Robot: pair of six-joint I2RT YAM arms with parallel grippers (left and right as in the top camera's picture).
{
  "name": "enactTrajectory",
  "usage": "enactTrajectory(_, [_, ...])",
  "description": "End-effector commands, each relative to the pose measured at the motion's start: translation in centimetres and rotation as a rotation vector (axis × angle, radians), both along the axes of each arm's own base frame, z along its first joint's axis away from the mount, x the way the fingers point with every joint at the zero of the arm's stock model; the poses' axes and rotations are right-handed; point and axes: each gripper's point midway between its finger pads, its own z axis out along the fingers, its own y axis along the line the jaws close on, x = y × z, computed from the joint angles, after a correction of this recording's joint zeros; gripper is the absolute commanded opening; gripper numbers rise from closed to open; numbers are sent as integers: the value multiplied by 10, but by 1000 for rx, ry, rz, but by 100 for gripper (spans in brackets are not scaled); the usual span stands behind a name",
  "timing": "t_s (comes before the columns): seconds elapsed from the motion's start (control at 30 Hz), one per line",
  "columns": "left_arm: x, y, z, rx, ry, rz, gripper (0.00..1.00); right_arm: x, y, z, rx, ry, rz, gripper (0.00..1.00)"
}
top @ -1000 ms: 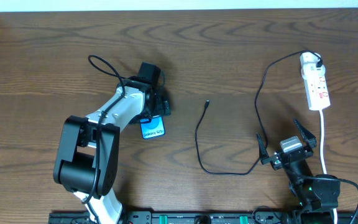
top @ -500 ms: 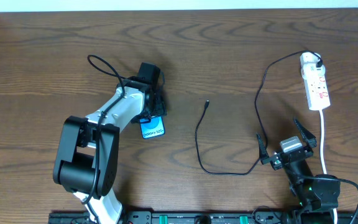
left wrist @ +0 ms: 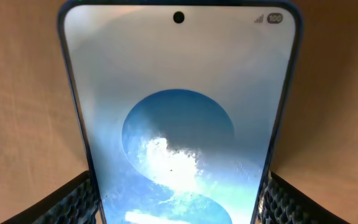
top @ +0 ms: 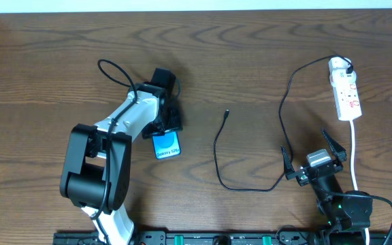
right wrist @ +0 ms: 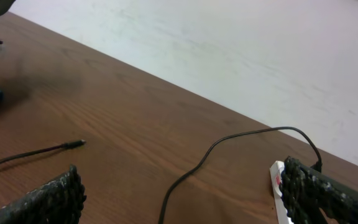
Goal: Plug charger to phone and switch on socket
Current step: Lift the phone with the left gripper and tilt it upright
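Left pincer point(top: 168, 127) on the phone point(top: 167, 145), left of desk point(top: 250, 47) middle.
Its jaws seem clamped on the phone's sides; right pincer point(top: 303, 143) gapes at the near edge, charger point(top: 216, 146) just beside it, socket point(top: 346, 92) by the right edge.

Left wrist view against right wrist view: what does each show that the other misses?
Only left wrist: the blue-edged smartphone with its cyan screen, close up, clamped in the left gripper. Only right wrist: the thin black charger cable with its free connector tip, and an end of the white power strip. Shared: the brown wooden table; a blue sliver at right wrist's left edge may be that smartphone.
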Motion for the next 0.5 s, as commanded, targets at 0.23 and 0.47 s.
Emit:
enactTrajectory(0.23, [17,-15,38,-206,-46,70,65,0,0,0,17,6,3,99])
enactTrajectory(0.47, [24,-21,54,-415,-38,161,62,0,0,0,17,6,3,99])
